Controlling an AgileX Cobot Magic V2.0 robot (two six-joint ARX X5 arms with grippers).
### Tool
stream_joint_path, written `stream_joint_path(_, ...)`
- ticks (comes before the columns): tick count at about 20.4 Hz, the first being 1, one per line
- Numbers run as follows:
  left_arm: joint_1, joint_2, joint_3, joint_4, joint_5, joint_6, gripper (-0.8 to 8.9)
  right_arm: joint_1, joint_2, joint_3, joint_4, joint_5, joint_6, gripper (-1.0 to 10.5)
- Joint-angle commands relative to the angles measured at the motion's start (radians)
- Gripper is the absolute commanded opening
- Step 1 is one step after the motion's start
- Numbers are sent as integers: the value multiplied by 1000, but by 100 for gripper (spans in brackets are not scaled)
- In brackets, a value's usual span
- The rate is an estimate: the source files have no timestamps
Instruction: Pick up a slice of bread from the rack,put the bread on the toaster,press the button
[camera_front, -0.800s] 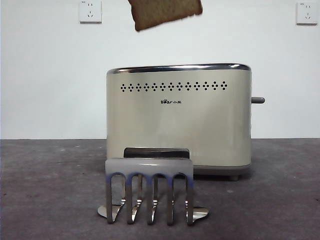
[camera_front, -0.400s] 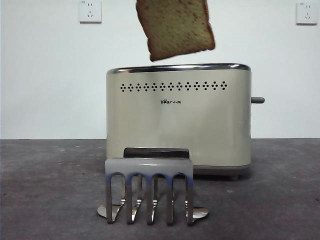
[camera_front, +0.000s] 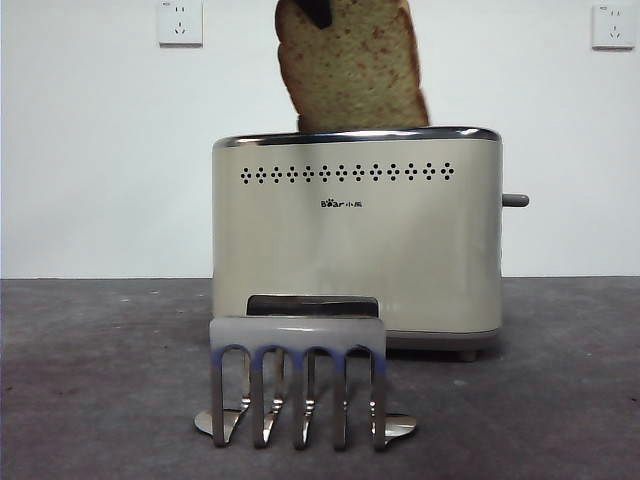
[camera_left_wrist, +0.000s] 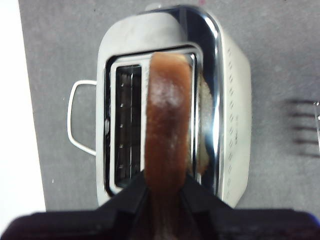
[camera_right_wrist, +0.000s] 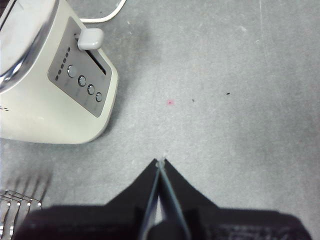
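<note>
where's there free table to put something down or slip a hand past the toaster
Bare grey table lies on both sides of the rack, and beside the toaster on its lever side, under the waiting right end effector. It is crowded between rack and toaster, and above the slot, where the left end effector holds the slice of bread.

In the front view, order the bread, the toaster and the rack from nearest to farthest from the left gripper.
1. Slice of bread: clamped in the left gripper, above the toaster.
2. Toaster: directly below, bread entering its slot.
3. Rack: lowest, on the table in front of the toaster.
</note>
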Motion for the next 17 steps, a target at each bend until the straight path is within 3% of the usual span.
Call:
stream_joint_path(1,16,6,0,-1,6,8,-10,0,-1,4,4,1,-13,-1)
stream_joint_path(17,29,110,0,45,6,8,-10,0,0,4,6,1,-42,-1)
